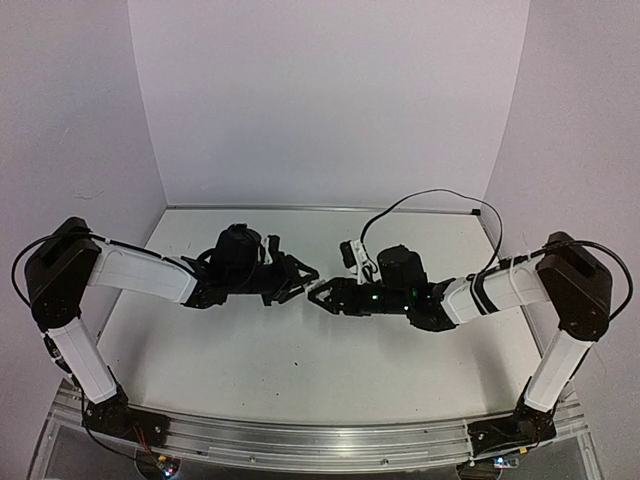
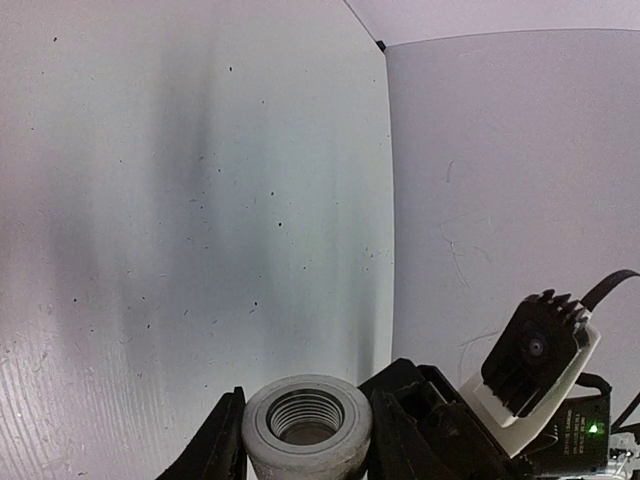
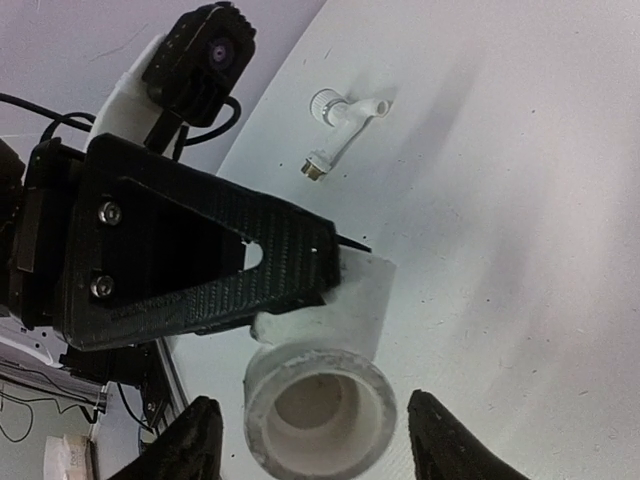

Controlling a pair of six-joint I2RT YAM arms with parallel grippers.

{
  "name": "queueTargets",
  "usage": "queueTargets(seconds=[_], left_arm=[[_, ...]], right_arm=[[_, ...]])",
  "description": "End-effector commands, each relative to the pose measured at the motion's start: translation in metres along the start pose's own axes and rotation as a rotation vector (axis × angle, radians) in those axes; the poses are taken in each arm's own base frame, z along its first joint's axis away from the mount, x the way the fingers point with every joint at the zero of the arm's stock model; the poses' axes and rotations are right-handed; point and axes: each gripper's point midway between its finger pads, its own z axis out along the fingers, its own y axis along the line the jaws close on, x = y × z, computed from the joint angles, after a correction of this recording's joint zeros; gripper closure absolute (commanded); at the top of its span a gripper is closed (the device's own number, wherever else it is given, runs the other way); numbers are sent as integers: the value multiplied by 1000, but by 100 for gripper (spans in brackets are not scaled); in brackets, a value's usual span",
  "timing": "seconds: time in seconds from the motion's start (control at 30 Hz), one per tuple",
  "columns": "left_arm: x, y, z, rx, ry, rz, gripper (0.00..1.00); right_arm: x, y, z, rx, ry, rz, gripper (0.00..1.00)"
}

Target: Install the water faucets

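The left gripper [image 2: 307,438] pinches one white faucet elbow [image 2: 307,420], fingers pressed to both its sides, with a threaded mouth facing the left wrist camera. The right gripper [image 3: 315,445] has its fingers spread either side of a round open end of that elbow, gaps showing on both sides. The second faucet part [image 3: 343,125], white with a metal threaded tip, lies on the table [image 3: 520,200] beyond them

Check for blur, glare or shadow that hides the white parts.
Top external: even soft light, no glare, white parts too small to make out. Left wrist: the held fitting is sharp but cut by the bottom edge; soft shadow bands cross the table. Right wrist: fitting rim slightly soft, the loose faucet crisp.
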Motion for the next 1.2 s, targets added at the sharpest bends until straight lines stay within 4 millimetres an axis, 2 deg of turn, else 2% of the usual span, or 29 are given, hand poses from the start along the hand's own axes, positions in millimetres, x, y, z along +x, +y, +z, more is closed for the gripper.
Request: queueTargets(seconds=[0.0, 0.1, 0.23, 0.27, 0.33, 0.37, 0.4, 0.47, 0.5, 0.57, 0.6, 0.63, 0.73, 0.77, 0.8, 0.83, 0.93, 1.0, 1.07, 1.17], left_arm=[[-4, -41, -11, 148, -30, -33, 100], [-1, -39, -11, 161, -37, -55, 100], [2, -40, -10, 177, -26, -73, 100], [3, -40, -11, 178, -27, -73, 100], [3, -38, -11, 174, -29, -68, 100], [3, -36, -11, 169, -36, -57, 93], [3, -34, -11, 165, -40, -54, 89], [-2, -27, -16, 138, -85, -2, 49], [-6, -23, -19, 111, -107, 17, 36], [-13, -14, -27, 52, -148, 66, 26], [-19, -12, -30, 26, -174, 103, 23], [-25, -7, -37, -25, -202, 152, 20], [-41, -1, -55, -129, -272, 264, 18], [-45, 2, -61, -170, -289, 298, 18], [-49, 0, -69, -197, -307, 337, 18], [-55, 1, -77, -243, -332, 380, 17], [-62, 6, -92, -320, -359, 450, 17], [-64, 6, -99, -344, -377, 466, 17], [-65, 8, -109, -375, -381, 492, 17], [-63, 8, -115, -382, -379, 506, 17]], right_arm=[[-30, 22, -1, -48, -150, -45, 43], [-36, 22, -4, -47, -187, -36, 49], [-36, 19, -1, -48, -195, 5, 70], [-36, 19, -1, -47, -197, 8, 72], [-37, 15, -3, -30, -210, 22, 86], [-38, 13, -5, -12, -215, 24, 99], [-39, 13, -7, -9, -217, 19, 100], [-35, 7, -14, 66, -178, -5, 100], [-31, 2, -17, 110, -143, -15, 100], [-18, -10, -26, 222, -40, -25, 100], [-5, -20, -31, 278, 37, -36, 100], [2, -20, -39, 319, 112, -54, 100], [39, -35, -71, 468, 382, -62, 100], [61, -41, -91, 533, 519, -43, 100], [72, -41, -102, 562, 617, -30, 100], [85, -44, -122, 628, 736, -18, 100], [104, -48, -158, 729, 909, 20, 100], [110, -48, -166, 749, 976, 31, 100], [118, -44, -177, 763, 1117, 47, 100], [124, -47, -177, 780, 1189, 63, 100]])
